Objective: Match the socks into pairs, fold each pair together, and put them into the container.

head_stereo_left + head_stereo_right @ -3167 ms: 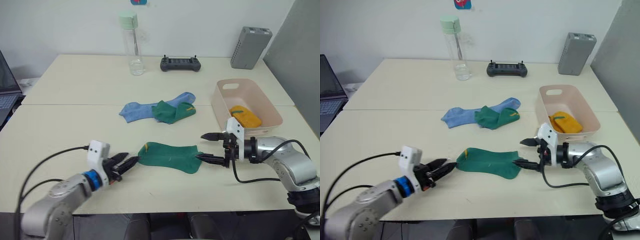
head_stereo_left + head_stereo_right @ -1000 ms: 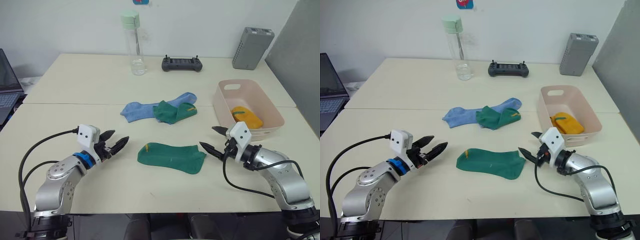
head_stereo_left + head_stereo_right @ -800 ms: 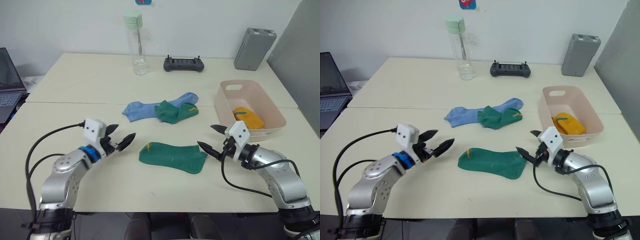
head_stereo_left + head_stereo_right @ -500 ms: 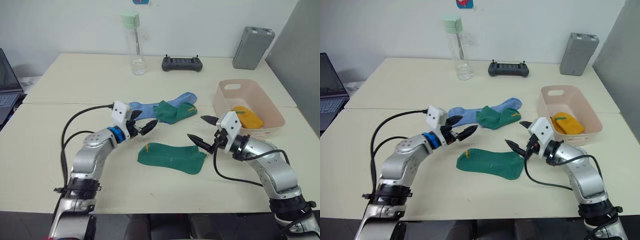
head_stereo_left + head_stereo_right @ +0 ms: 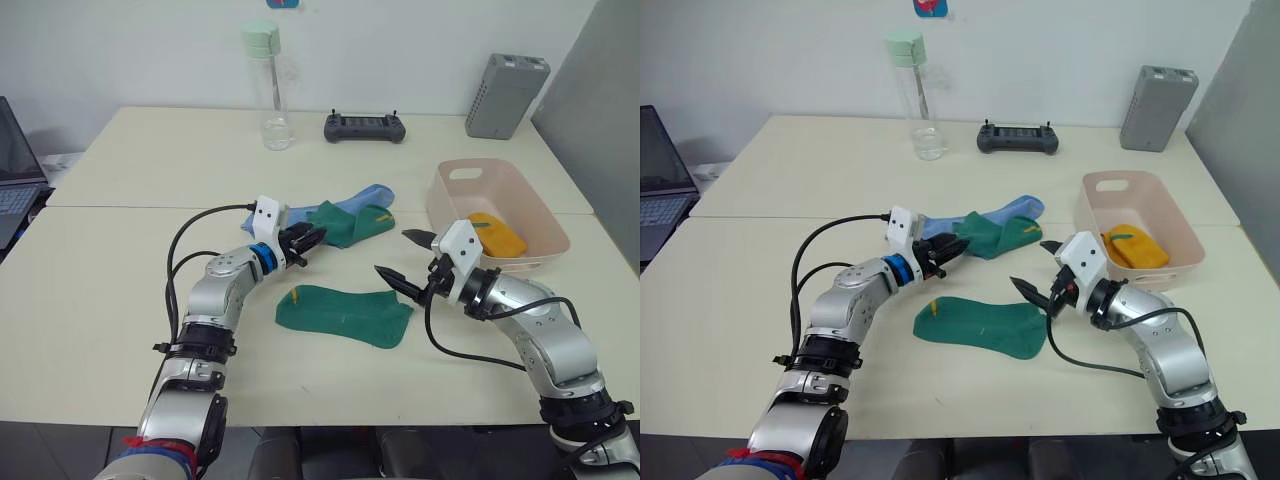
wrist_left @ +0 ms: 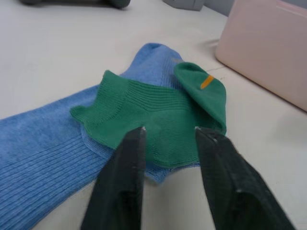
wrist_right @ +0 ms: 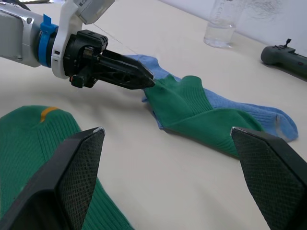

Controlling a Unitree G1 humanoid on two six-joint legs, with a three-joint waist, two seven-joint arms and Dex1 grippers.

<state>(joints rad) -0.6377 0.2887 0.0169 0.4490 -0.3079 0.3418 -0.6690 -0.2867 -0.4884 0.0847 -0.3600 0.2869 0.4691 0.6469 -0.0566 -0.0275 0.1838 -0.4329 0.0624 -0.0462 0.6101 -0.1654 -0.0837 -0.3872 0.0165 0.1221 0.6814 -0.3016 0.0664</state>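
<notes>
Socks: yellow pair (image 5: pixel 492 233) sits in container (image 5: pixel 545 250), right of frame. Green and blue still loose on desk (image 5: pixel 120 300). My left pincer (image 5: pixel 312 236) closing at upper green sock (image 5: pixel 345 222); right pincer (image 5: pixel 405 260) spread, empty.

Table (image 5: pixel 120 160) spans most of the frame. Bottle (image 5: pixel 265 85) and controller (image 5: pixel 364 127) are placed along the top centre; grey box (image 5: pixel 505 95) is at upper right. Container (image 5: pixel 497 213) sits at right of centre, with a folded pair (image 5: pixel 494 232) inside. At centre, two overlapping socks (image 5: pixel 335 218) are laid, one on top of the other. Below them, a single sock (image 5: pixel 345 312) is laid flat. Left gripper (image 5: pixel 312 236) is at the overlapping socks' left edge; right gripper (image 5: pixel 401 258) is just right of the single sock. Laptop (image 5: pixel 15 170) is at the left edge.
</notes>
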